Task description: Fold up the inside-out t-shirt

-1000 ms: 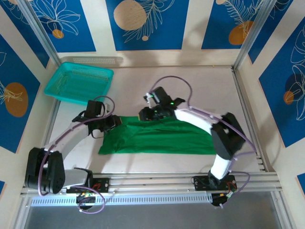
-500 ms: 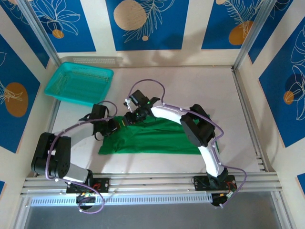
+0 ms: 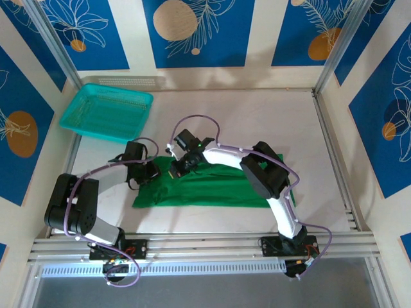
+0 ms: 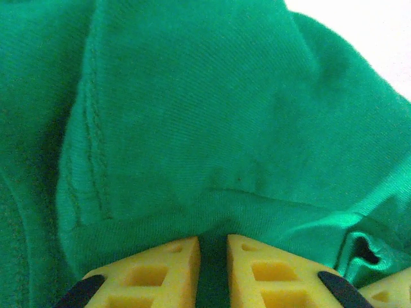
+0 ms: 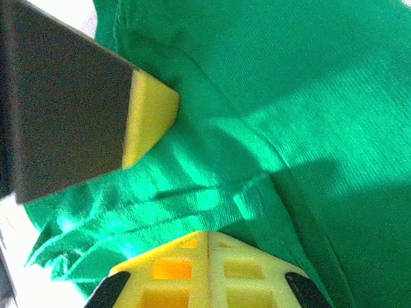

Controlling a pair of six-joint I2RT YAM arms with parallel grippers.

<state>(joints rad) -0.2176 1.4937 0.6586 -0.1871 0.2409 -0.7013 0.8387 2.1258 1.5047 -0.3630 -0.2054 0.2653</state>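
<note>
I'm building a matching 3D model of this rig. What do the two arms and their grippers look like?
Both the left arm and the right arm have white tubular links, chunky black joints and thin lilac cables looping alongside. The left gripper and right gripper each carry yellow wedge-shaped fingers with recessed pockets and black patches.

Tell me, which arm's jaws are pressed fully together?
The right arm's: its yellow jaws touch, no gap. The left arm's show a narrow slit with shirt in it.

left arm [image 3: 103, 172] stretched forward, low | left fingers [image 4: 160, 269] nipping t-shirt [image 4: 192, 115] | right arm [image 3: 225, 153] bent leftward | right fingers [image 5: 173, 269] pressed together
</note>
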